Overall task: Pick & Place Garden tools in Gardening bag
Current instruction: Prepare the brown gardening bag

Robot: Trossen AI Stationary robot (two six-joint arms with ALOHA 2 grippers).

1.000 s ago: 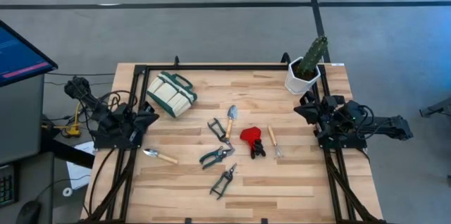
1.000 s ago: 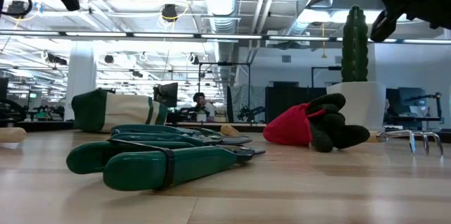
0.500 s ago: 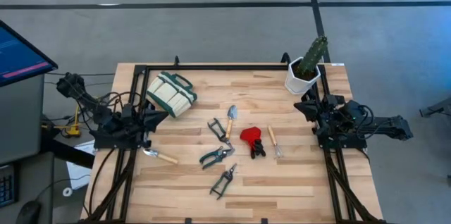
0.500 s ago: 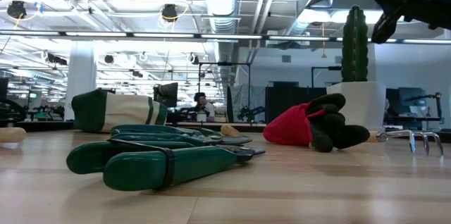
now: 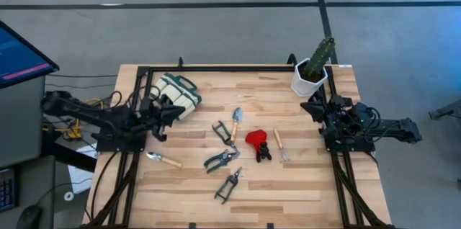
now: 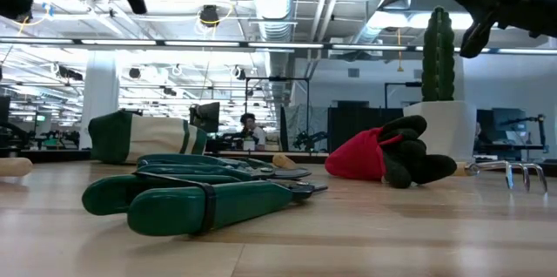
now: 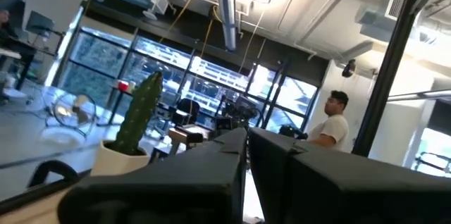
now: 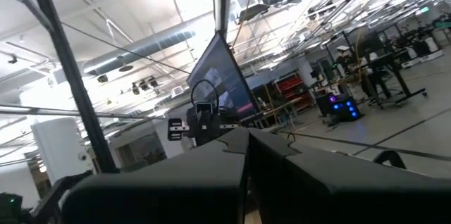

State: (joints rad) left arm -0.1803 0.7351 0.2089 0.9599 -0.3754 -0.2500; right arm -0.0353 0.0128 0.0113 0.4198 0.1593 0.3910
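Left gripper (image 5: 171,111) has swung in from the table's left edge and now sits beside the gardening bag (image 5: 176,95), jaws pressed together and empty. Right gripper (image 5: 311,106) waits at the right edge near the cactus pot (image 5: 310,76), jaws likewise together. Trowel (image 5: 235,122), pruning shears (image 5: 220,159) and red-and-black gloves (image 5: 256,142) lie mid-table, outside the bag.

The wooden tabletop (image 5: 302,186) carries a gardening bag (image 5: 175,96), potted cactus (image 5: 313,70), trowels (image 5: 235,124), pruning shears (image 5: 221,159), red-and-black gloves (image 5: 256,142) and small rake (image 5: 280,145)
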